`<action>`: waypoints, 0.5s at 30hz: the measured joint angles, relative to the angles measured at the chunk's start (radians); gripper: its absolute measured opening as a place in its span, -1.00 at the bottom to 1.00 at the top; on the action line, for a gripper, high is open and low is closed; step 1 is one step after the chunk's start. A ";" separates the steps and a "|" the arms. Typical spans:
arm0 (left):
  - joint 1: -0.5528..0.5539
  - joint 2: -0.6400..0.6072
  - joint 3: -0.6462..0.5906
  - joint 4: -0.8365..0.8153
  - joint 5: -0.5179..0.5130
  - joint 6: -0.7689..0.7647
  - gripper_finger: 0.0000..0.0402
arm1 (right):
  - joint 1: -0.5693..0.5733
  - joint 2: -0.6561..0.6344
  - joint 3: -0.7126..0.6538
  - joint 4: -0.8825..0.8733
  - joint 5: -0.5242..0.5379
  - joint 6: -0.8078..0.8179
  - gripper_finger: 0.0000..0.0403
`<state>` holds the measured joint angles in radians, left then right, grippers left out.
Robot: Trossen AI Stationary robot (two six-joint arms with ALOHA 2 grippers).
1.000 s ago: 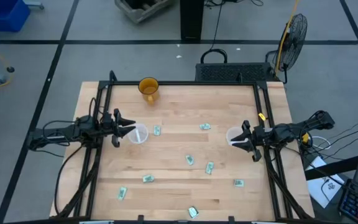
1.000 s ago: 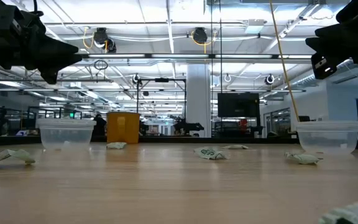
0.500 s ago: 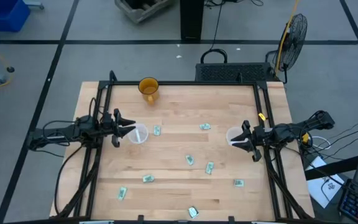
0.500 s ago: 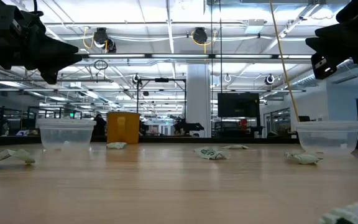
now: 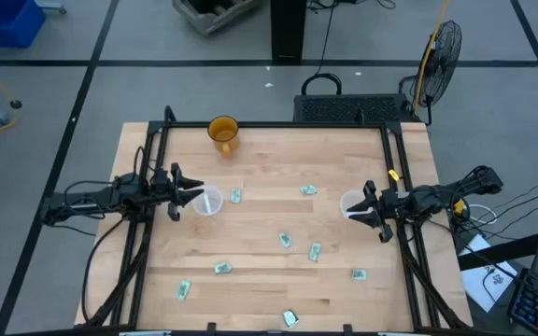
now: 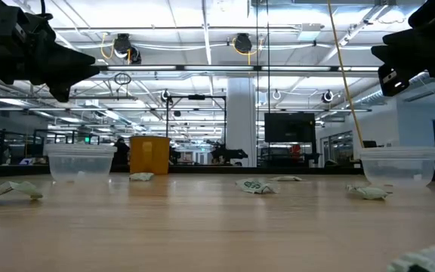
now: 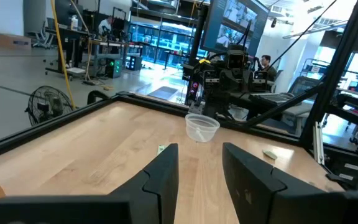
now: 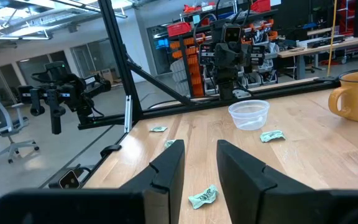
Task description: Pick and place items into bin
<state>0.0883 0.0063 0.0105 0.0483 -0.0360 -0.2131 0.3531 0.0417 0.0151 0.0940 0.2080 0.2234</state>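
Note:
Several small pale green-and-white wrapped items lie flat and scattered on the wooden table, for instance one item (image 5: 236, 196), another (image 5: 308, 190) and a third (image 5: 286, 240). In the low view, one item (image 6: 257, 185) sits mid-table. My left gripper (image 5: 189, 194) (image 7: 197, 167) hovers open above the table's left side, beside a clear plastic cup (image 5: 207, 200). My right gripper (image 5: 361, 209) (image 8: 200, 163) hovers open at the right side, beside a second clear cup (image 5: 352, 203). Both grippers are raised clear of the table in the low view: the left gripper (image 6: 59, 64) and the right gripper (image 6: 399, 64).
An orange mug (image 5: 223, 133) stands near the far edge, left of centre. Black frame rails (image 5: 148, 187) run along the table's left and right sides. Bare wood lies between the scattered items in the middle. The two cups stand upright in the low view, the left cup (image 6: 79, 162) and the right cup (image 6: 399, 166).

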 joint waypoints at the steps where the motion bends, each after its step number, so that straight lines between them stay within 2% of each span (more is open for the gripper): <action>1: 0.000 0.000 0.000 0.000 0.000 0.000 -0.36 | 0.000 0.000 0.000 0.000 0.000 0.000 -0.57; 15: 0.000 0.000 0.000 0.000 0.000 0.000 -0.36 | 0.000 0.000 0.000 0.007 0.000 -0.053 -0.57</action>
<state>0.0883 0.0063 0.0107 0.0486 -0.0357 -0.2131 0.3531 0.0418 0.0149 0.1013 0.2081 0.1700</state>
